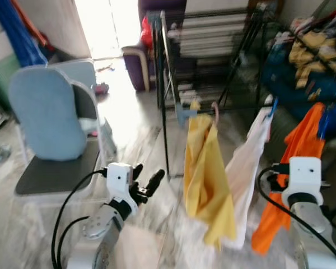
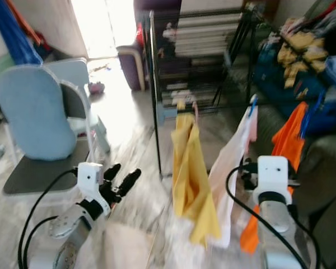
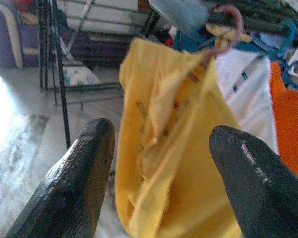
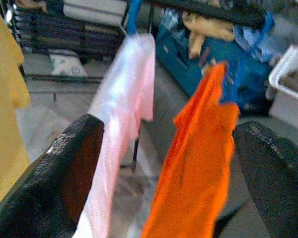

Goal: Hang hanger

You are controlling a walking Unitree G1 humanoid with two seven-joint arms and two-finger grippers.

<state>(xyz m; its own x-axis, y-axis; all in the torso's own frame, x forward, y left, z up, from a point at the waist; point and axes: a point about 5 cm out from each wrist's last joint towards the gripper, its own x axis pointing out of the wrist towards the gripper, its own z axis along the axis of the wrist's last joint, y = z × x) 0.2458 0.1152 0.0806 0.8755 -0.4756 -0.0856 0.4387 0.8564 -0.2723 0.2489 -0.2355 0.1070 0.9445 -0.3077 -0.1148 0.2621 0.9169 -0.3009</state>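
A yellow garment point(image 1: 204, 179) hangs from a pink hanger point(image 3: 228, 20) hooked on the dark rail point(image 1: 235, 106) of a clothes rack. Beside it on the same rail hang a white garment point(image 1: 246, 168) and an orange one point(image 4: 198, 163), both on blue hangers. My left gripper point(image 1: 149, 171) is low and to the left of the yellow garment, open, with nothing between its fingers point(image 3: 84, 178). My right gripper point(image 4: 169, 129) is open too, facing the gap between the white and orange garments, and holds nothing. The right arm point(image 1: 303, 190) stands just before the orange garment.
A pale blue chair point(image 1: 47, 120) with a grey seat stands to the left. The rack's black upright pole point(image 1: 163, 112) rises between the chair and the garments. Shelving point(image 1: 213, 39) and a heap of clothes point(image 1: 313, 61) lie behind. The picture is blurred.
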